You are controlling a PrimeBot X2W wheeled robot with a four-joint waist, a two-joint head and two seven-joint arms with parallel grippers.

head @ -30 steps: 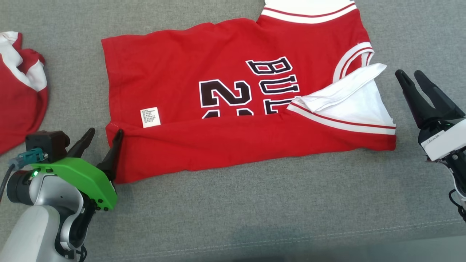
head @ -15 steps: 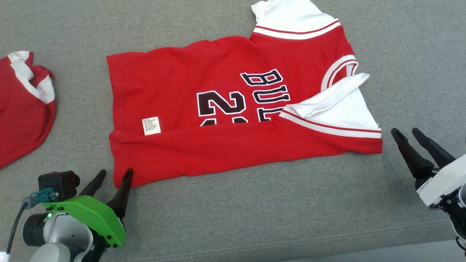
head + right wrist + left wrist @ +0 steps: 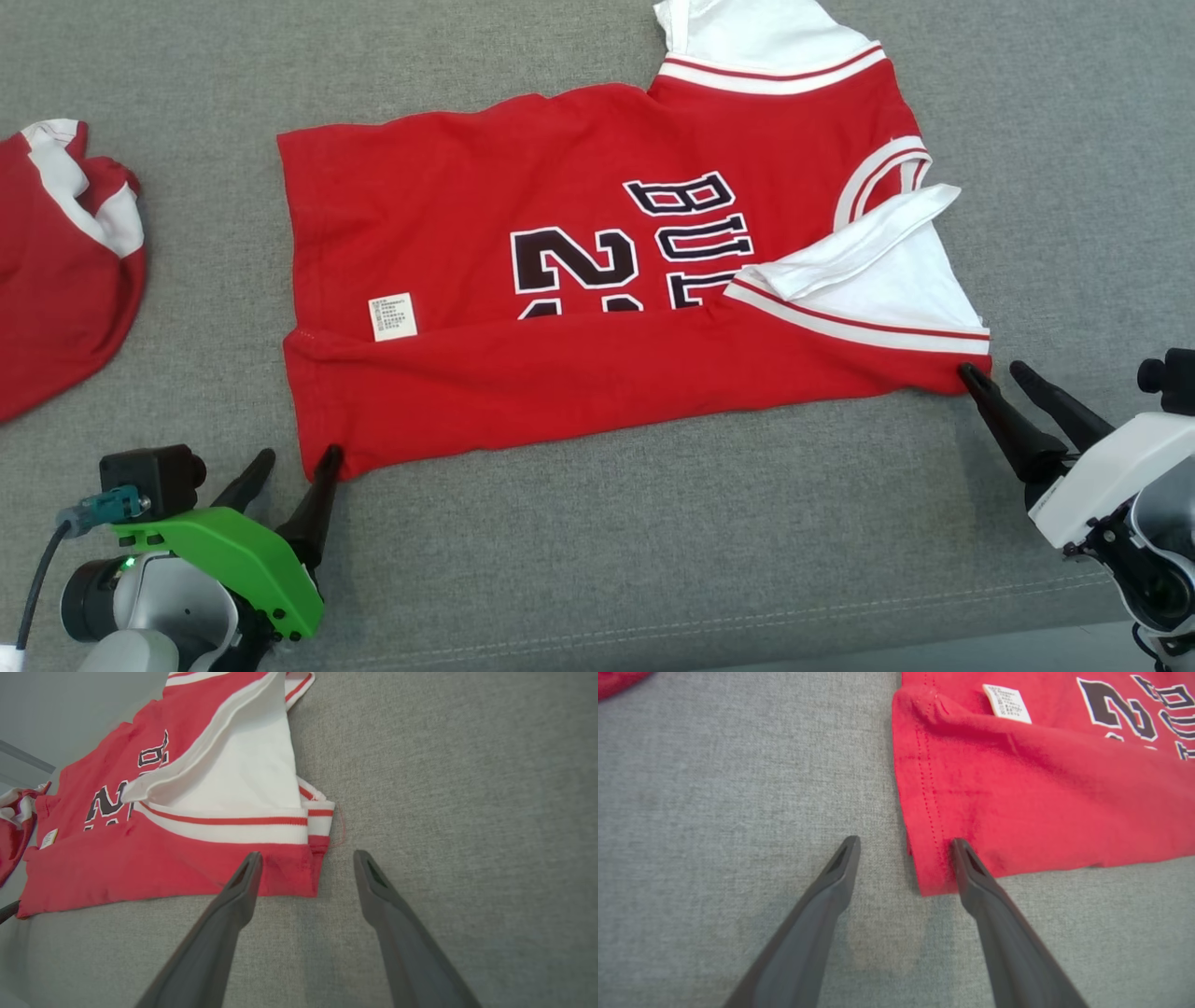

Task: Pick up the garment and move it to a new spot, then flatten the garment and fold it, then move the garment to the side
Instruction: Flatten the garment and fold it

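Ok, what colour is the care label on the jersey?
White with small dark print; the care label shows best in the left wrist view.

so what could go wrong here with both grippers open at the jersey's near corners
1. The left gripper barely straddles a hem corner of the jersey; closing may catch only the top folded layer, or slip.
2. The right gripper sits at the very tip of the other corner, so its grip could be thin.
3. The loose white sleeve flap may flop open if lifted.

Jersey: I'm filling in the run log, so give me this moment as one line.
jersey: laid out, near edge folded over | left gripper: open, at near-left corner | right gripper: open, at near-right corner
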